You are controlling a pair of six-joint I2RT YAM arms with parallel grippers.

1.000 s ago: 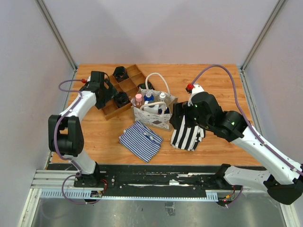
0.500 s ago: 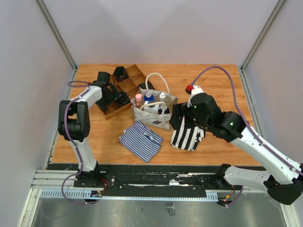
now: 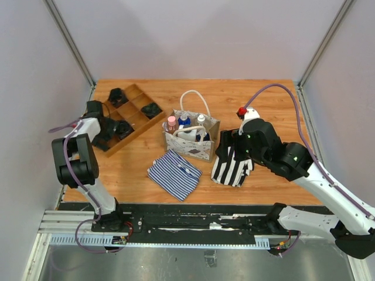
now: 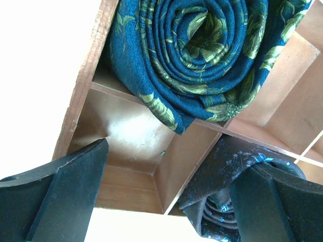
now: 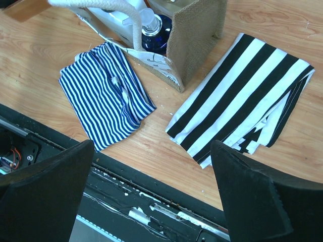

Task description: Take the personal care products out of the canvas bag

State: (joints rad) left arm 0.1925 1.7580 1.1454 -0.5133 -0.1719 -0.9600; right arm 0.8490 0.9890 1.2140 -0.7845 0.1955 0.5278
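The canvas bag (image 3: 190,143) stands upright mid-table with its rope handles up. Several personal care products stand inside it: a pink-capped bottle (image 3: 171,122), a blue-capped one (image 3: 184,122), a white-capped one (image 3: 201,119) and a larger white bottle (image 3: 188,134). The bag's corner (image 5: 194,35) and a dark blue bottle (image 5: 154,27) show in the right wrist view. My right gripper (image 3: 225,147) (image 5: 151,201) is open and empty, to the right of the bag over a black-and-white striped cloth (image 3: 233,167). My left gripper (image 3: 107,133) (image 4: 161,201) is open over the wooden tray (image 3: 133,98), far left of the bag.
The tray (image 4: 186,166) holds a rolled blue patterned cloth (image 4: 197,55), a dark roll (image 4: 237,171) and small black objects (image 3: 151,109). A blue-striped cloth (image 3: 173,174) (image 5: 106,96) lies in front of the bag. The black-and-white cloth (image 5: 242,96) lies near the table's front edge.
My left arm has swung left and the wooden tray has slid and turned left with it, away from the bag. My right gripper has shifted slightly right. The bag and bottles have not moved.
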